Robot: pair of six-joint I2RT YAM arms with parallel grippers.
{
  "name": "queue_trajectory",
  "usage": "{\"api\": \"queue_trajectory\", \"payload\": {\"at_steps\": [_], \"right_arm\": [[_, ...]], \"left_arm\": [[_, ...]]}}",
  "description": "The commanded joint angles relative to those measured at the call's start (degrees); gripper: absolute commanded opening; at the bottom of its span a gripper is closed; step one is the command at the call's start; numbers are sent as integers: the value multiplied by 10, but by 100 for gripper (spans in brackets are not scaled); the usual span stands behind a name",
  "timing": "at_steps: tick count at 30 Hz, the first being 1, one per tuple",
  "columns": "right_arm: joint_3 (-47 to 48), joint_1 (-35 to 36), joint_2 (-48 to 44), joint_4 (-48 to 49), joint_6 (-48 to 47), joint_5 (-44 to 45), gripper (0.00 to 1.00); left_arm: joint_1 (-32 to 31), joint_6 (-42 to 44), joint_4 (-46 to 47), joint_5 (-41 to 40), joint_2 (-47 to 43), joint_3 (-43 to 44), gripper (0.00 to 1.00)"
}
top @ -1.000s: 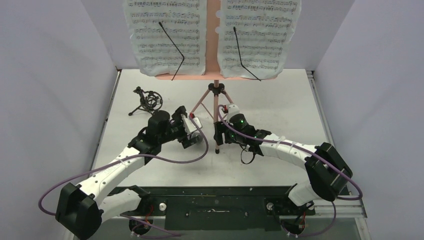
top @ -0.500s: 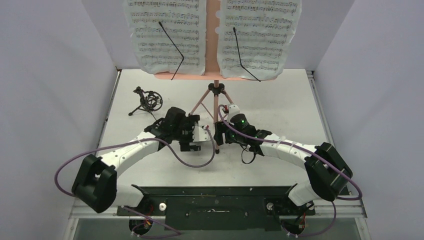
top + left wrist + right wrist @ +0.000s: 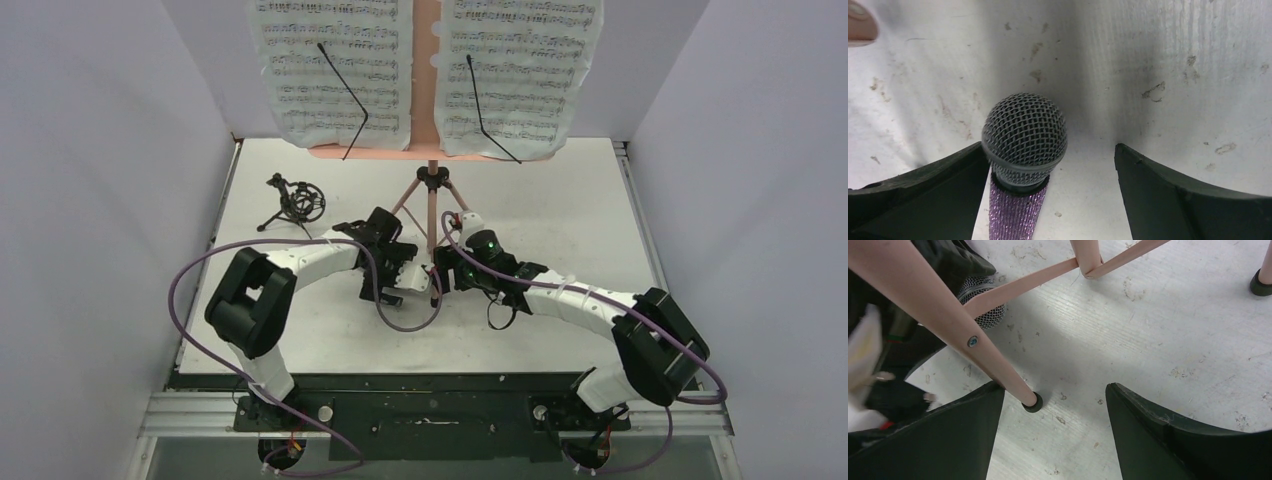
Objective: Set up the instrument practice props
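Reckon the pink stand (image 3: 427, 60) is done, both pages (image 3: 335, 70) on, leaving the mic (image 3: 1024, 132), loose inside my wide-apart left pincer (image 3: 1049, 150), to go in the holder (image 3: 297, 203); right pincer (image 3: 1054, 390) is apart too.

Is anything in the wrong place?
Yes: the purple microphone is down by a leg of the music stand, between the open fingers of the left gripper, while the black mic holder stands empty.

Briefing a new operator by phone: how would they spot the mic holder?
Find the pink music stand at the far side of the table. Left of its legs stands the mic holder: a low, all-black tripod topped by a ring, unlike the tall pink one.
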Motion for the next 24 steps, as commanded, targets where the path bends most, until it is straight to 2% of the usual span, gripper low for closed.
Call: {"api": "queue_trajectory", "payload": {"at_steps": [1,10,15,18,20,24], "right_arm": [[-2,-3,-28,11,-1,-7,75],[-5,-3,-47,10,-1,-15,77],[-5,-3,-55,12,0,-21,78],[-5,-3,-58,14,2,-23,78],[-4,-3,-59,14,2,-22,79],[-2,-3,-61,16,2,-25,80]], "left_arm": [[-16,37,-23,-36,31,33,91],[-29,23,-24,-84,62,49,63],[-33,10,-37,-89,64,58,41],[-34,-4,-69,-84,73,82,21],[-34,-8,-136,-73,90,115,1],[-38,-47,-217,-80,127,164,0]]}}
